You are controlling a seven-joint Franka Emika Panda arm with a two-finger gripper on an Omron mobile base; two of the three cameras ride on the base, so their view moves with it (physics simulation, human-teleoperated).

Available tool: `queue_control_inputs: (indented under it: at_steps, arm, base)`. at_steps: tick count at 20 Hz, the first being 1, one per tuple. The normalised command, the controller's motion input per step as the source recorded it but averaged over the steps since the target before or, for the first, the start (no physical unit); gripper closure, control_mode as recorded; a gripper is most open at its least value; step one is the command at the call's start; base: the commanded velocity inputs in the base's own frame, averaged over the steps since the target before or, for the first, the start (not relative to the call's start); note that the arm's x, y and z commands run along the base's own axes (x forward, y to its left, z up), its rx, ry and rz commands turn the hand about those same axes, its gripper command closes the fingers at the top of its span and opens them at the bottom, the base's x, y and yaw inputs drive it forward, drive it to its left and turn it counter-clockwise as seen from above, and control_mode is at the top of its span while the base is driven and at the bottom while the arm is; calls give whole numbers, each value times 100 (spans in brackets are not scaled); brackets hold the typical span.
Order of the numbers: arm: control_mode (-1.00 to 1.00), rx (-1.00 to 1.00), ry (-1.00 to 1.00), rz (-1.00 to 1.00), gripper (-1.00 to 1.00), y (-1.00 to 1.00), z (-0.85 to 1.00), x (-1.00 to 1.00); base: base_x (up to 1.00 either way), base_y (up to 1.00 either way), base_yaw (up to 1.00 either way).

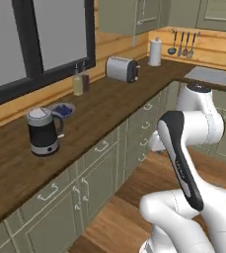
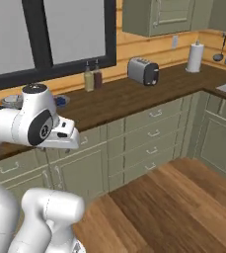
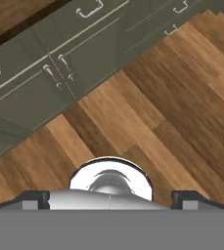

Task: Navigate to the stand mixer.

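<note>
While the claw (image 3: 111, 199) hangs over the wood floor (image 3: 172, 112) with both tips set wide apart, holding nothing, the counter (image 1: 109, 106) carries one black kettle (image 1: 44, 131), two bottles (image 1: 80, 81), one toaster (image 1: 122, 68) and one paper towel roll (image 1: 155, 52). The left base view adds a sink (image 1: 214, 76). I cannot see the stand mixer.

wood counter (image 1: 109, 106) | green cabinets (image 2: 149, 136) | plank floor (image 3: 172, 97) | dark-framed window (image 1: 35, 44)
</note>
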Motion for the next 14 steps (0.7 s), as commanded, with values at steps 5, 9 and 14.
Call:
queue_control_inputs:
  at_steps: [5, 9, 14]
  arm:
    - [100, 0, 0, 0, -100, 0, 0, 0]
    - [100, 0, 0, 0, -100, 0, 0, 0]
    - [100, 0, 0, 0, -100, 0, 0, 0]
  base:
    - [57, -52, -60]
    - [43, -70, -66]
    - [36, -81, -70]
